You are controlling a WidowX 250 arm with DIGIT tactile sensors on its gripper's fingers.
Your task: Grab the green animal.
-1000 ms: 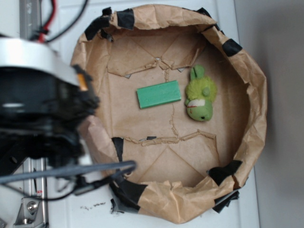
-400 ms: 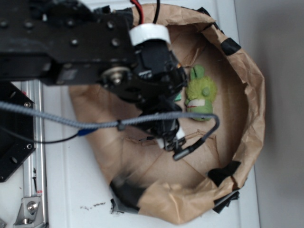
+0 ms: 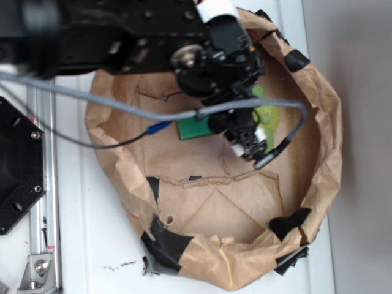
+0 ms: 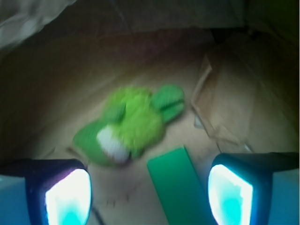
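Observation:
The green animal (image 4: 131, 124) is a fuzzy lime plush lying on its side on the brown paper floor, white mouth patch toward the lower left, ears toward the right. In the wrist view it lies ahead of my gripper (image 4: 150, 194), above the gap between the fingers and apart from them. Both fingers (image 4: 68, 197) stand wide apart with nothing held. In the exterior view the gripper (image 3: 250, 144) hangs over the animal (image 3: 270, 116), and the arm hides most of it.
A flat green block (image 4: 180, 187) lies beside the animal, its near end under the gap between my fingers; the arm half covers the block (image 3: 195, 127). A crumpled brown paper wall (image 3: 327, 141) with black tape patches rings the floor.
The arm has swung from the left edge into the paper ring and moved right and up over the animal, now covering most of it and part of the block.

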